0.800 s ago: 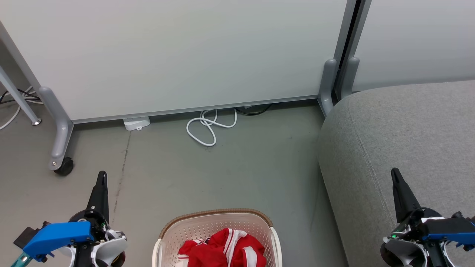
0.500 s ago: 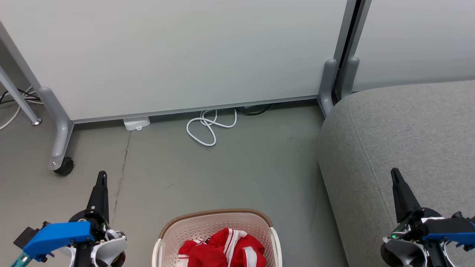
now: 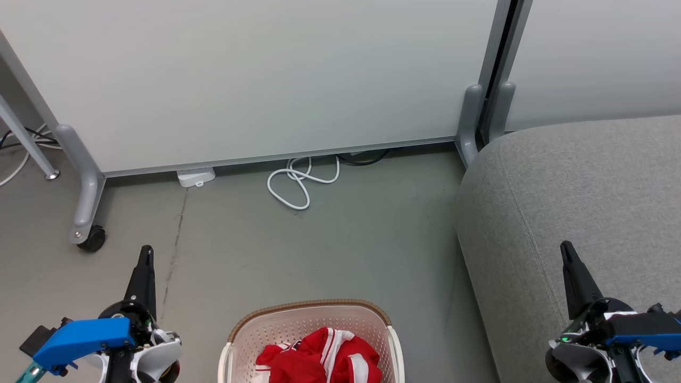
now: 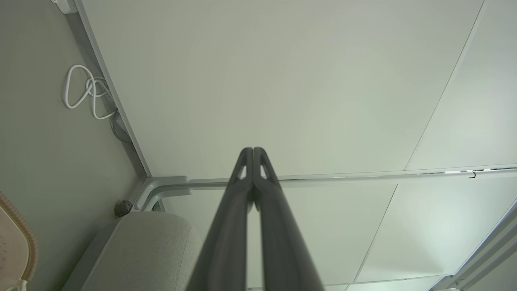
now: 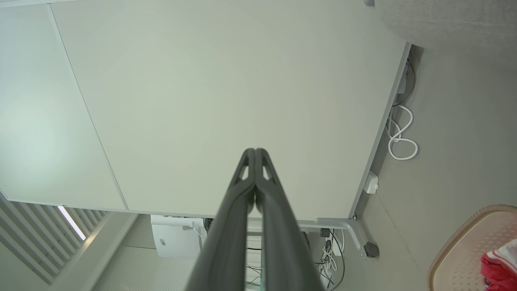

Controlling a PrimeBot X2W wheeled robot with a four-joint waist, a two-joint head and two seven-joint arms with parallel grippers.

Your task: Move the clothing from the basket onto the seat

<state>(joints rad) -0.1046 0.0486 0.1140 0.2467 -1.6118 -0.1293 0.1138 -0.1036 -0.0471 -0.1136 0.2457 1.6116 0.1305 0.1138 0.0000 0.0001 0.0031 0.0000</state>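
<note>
Now left gripper [image 3: 144, 255] and right gripper [image 3: 566, 250] sit clenched, empty; one basket [image 3: 308, 305] holds clothing [image 3: 319, 359].

perforated plastic basket [image 3: 298, 332], matt fabric seat [image 3: 585, 191]

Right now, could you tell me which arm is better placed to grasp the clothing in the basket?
Probably left: the left end effector sits nearer the basket with the clothing; the right end effector hangs over the seat, farther off.

Red clothing [image 3: 319, 359] crumpled in cream basket [image 3: 298, 322], grey seat [image 3: 574, 186] bare
</note>
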